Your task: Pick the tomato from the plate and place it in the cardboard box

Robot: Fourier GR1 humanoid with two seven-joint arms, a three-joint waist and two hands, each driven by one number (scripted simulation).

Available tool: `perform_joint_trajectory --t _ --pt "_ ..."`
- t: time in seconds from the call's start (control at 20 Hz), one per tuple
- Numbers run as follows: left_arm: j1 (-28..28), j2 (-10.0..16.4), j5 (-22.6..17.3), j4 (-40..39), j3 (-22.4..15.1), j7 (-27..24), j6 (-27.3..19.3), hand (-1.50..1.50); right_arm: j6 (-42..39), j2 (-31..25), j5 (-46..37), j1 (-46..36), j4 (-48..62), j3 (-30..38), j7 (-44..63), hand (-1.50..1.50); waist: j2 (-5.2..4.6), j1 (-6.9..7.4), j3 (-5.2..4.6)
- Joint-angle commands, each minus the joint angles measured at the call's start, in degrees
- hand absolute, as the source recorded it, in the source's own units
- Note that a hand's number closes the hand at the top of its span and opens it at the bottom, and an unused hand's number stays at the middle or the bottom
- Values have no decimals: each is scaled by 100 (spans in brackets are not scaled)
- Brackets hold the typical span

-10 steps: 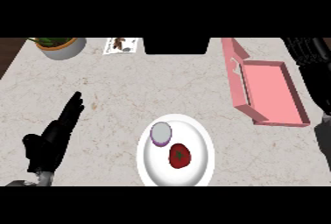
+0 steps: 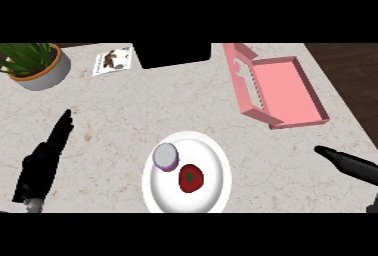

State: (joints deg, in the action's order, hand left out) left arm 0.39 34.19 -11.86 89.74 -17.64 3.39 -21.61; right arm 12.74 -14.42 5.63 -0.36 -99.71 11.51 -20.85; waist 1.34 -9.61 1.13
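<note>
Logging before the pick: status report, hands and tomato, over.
Left hand open, at left edge. Right hand open, right of plate. Tomato on plate beside small purple-sided container, untouched. Nothing between plate and pink box.

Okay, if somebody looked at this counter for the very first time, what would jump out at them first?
Probably the round white plate at the near middle of the pale marbled counter, carrying a red tomato and a small purple-sided container beside it. Next, the pink rectangular open box at the far right. The black left robot hand and right robot hand flank the plate, both open.
</note>
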Motion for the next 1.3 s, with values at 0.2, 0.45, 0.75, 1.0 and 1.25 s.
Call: perform_joint_trajectory --t 0.2,0.45,0.75,1.0,1.25 --pt "114 58 192 -284 -64 -287 71 0 733 1210 -1100 2178 -228 -206 -3059 -150 -58 123 -93" --pt "-108 56 222 -332 -55 -322 174 0 1716 1428 -2237 3890 -47 -878 -3935 -150 -91 310 -121" --pt "-286 -98 342 -647 -185 -499 323 0 3135 1439 -2831 5560 -273 -2790 -3969 -150 -123 503 -131" --pt "-586 -324 401 -912 -263 -521 462 0 4312 1441 -3708 6570 -481 -3874 -3400 -150 -165 717 -131" --pt "-966 -367 460 -1113 -216 -430 616 0 5399 1441 -4735 7055 -578 -4903 -2259 -150 -199 819 -131"
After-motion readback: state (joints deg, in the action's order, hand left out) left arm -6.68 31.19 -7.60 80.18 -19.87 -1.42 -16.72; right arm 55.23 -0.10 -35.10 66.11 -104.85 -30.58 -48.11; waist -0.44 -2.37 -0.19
